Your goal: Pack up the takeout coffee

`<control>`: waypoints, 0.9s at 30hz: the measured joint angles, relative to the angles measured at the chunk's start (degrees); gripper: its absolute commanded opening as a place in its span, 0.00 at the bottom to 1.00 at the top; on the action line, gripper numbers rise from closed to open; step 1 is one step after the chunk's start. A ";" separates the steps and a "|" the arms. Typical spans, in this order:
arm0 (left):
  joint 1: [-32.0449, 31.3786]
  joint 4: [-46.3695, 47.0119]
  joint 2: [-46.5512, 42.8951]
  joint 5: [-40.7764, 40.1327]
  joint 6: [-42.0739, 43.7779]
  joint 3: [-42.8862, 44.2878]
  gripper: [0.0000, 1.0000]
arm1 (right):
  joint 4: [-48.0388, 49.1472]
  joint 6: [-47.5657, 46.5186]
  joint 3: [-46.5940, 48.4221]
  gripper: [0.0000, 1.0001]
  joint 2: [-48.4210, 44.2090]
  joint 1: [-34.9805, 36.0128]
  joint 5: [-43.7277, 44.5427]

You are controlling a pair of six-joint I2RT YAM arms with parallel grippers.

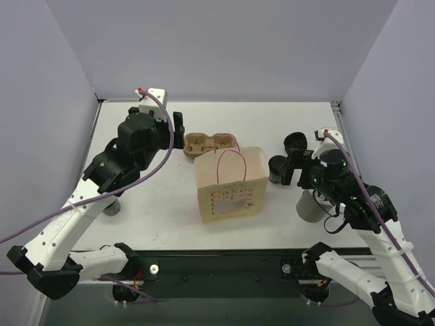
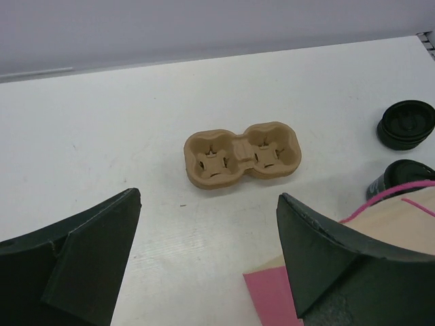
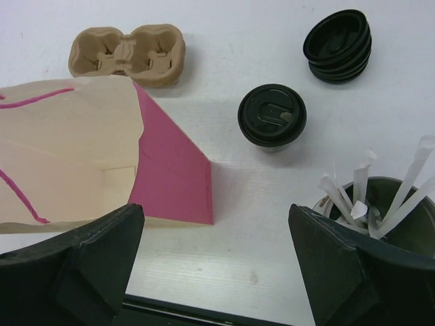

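One takeout coffee cup, black with a black lid, stands upright on the white table to the right of the paper bag; it also shows in the top view and in the left wrist view, partly behind the bag's pink handles. The brown two-well pulp tray lies empty behind the bag; it also shows in both wrist views. My left gripper is open and empty, hovering left of the tray. My right gripper is open and empty, above the table just near of the cup.
A stack of loose black lids sits behind the cup. A grey cylinder holding wrapped straws stands near the right gripper. The bag stands open, cream inside.
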 measured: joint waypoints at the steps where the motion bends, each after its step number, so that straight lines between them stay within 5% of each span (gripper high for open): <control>1: 1.33 0.79 0.74 1.38 -0.55 -0.35 0.89 | 0.20 0.02 -0.02 0.94 -0.04 0.00 0.42; 9: 3.65 4.22 10.97 6.93 -2.64 -0.22 0.81 | 2.03 3.17 -4.09 0.89 -2.08 0.00 -2.01; 21: 6.51 -1.29 11.39 2.89 -9.79 2.97 0.77 | -1.95 12.31 -4.87 0.88 -8.83 0.02 -9.42; 27: 8.94 0.28 18.56 3.58 -10.58 4.68 0.69 | -6.29 12.09 -2.60 0.88 -8.76 0.02 -7.63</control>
